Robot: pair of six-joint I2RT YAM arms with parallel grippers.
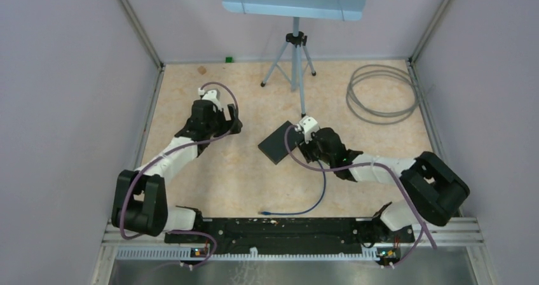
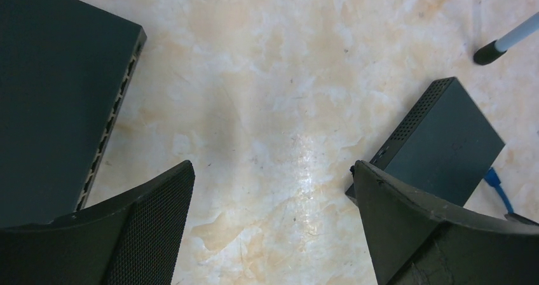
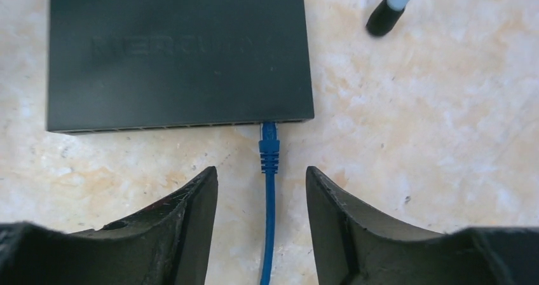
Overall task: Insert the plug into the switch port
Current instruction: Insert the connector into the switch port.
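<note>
Bright, even light; soft glare patch on table [image 2: 306, 161].

Marbled table [image 1: 241, 177] bears switch [image 1: 277, 143], blue cable [image 1: 316, 202], tripod [image 1: 295, 43].

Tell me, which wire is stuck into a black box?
The blue wire: its plug sits in the black box's port. The grey wire lies coiled near the far right wall, away from the box.

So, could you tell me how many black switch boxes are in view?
2. One switch box lies mid-table, the blue cable meeting its port row. The second box shows only in the left wrist view, at its left edge; the left arm probably hides it from above.
</note>
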